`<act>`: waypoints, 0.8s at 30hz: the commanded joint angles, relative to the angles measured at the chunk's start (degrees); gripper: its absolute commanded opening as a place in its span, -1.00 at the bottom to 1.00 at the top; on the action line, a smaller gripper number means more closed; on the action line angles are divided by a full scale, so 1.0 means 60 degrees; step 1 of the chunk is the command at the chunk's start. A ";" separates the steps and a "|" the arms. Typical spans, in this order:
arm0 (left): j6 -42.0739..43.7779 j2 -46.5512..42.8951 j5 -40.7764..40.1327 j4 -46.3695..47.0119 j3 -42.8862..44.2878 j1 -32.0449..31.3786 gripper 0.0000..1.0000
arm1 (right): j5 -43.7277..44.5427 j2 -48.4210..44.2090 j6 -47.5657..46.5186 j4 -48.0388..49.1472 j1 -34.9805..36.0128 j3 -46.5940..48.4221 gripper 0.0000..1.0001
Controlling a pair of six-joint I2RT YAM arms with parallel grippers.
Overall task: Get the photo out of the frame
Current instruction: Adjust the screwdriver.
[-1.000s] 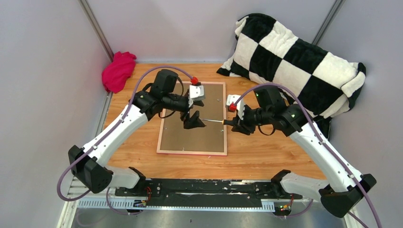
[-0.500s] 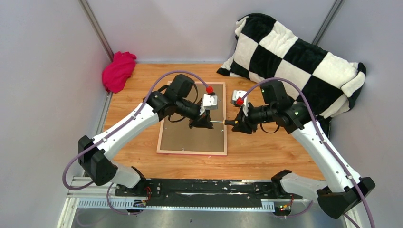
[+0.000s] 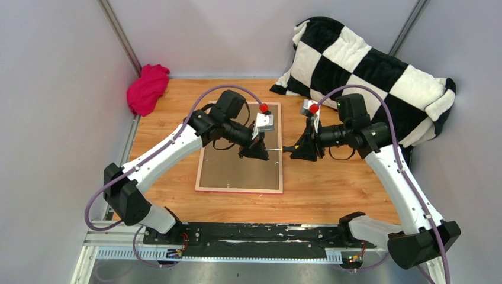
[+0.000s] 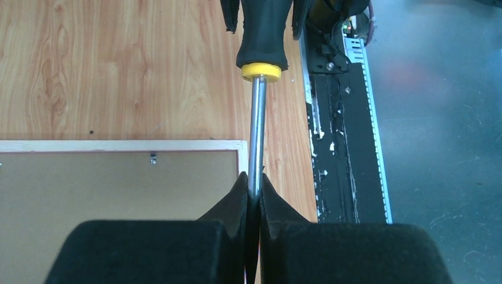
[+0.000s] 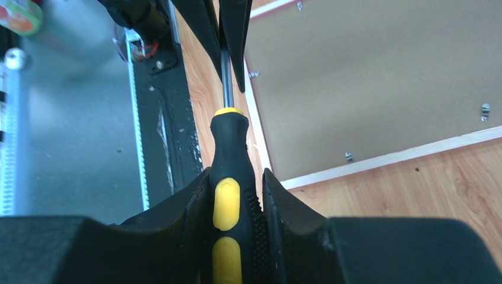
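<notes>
The frame (image 3: 237, 174) lies face down on the table, brown backing board up, pale pink border around it. The photo is hidden beneath the board. A screwdriver (image 3: 276, 150) with a black and yellow handle hangs level over the frame's right edge, held by both grippers. My right gripper (image 3: 296, 151) is shut on the handle (image 5: 228, 177). My left gripper (image 3: 263, 152) is shut on the bare metal shaft (image 4: 256, 130), its fingertips (image 4: 241, 192) pinching it high above the board's right side.
A magenta cloth (image 3: 147, 89) lies in the back left corner. A black and white checkered pillow (image 3: 367, 77) fills the back right. Small metal tabs (image 5: 485, 110) dot the backing board's rim. The arms' black mounting rail (image 3: 248, 234) runs along the near edge.
My left gripper slid right along the shaft and shut on it. The right arm raised its wrist.
</notes>
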 commanded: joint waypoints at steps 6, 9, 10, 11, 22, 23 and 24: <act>-0.0598 0.0198 0.0160 0.0414 0.0338 -0.0075 -0.98 | -0.2175 0.0001 0.2181 0.1938 -0.0761 0.0220 -0.99; -0.0639 0.0123 0.0220 0.0413 0.0352 -0.0075 -0.97 | -0.2083 0.0001 0.2964 0.2705 -0.0789 -0.0017 -1.00; -0.0652 0.0092 0.0234 0.0416 0.0353 -0.0075 -0.97 | -0.2067 -0.0024 0.3287 0.3056 -0.0789 -0.0199 -0.99; -0.0678 0.0097 0.0248 0.0423 0.0371 -0.0075 -0.98 | -0.2041 -0.0027 0.3593 0.3413 -0.0789 -0.0294 -0.99; -0.1618 -0.0316 -0.0358 0.1697 -0.0245 -0.0060 -1.00 | -0.2093 0.0092 0.4314 0.4589 -0.0785 -0.1122 -1.00; -0.1640 -0.0320 -0.0338 0.1713 -0.0249 -0.0060 -1.00 | -0.2116 0.0068 0.4313 0.4628 -0.0774 -0.1173 -1.00; -0.1663 -0.0307 -0.0340 0.1730 -0.0250 -0.0051 -1.00 | -0.2147 0.0050 0.4320 0.4675 -0.0761 -0.1209 -0.99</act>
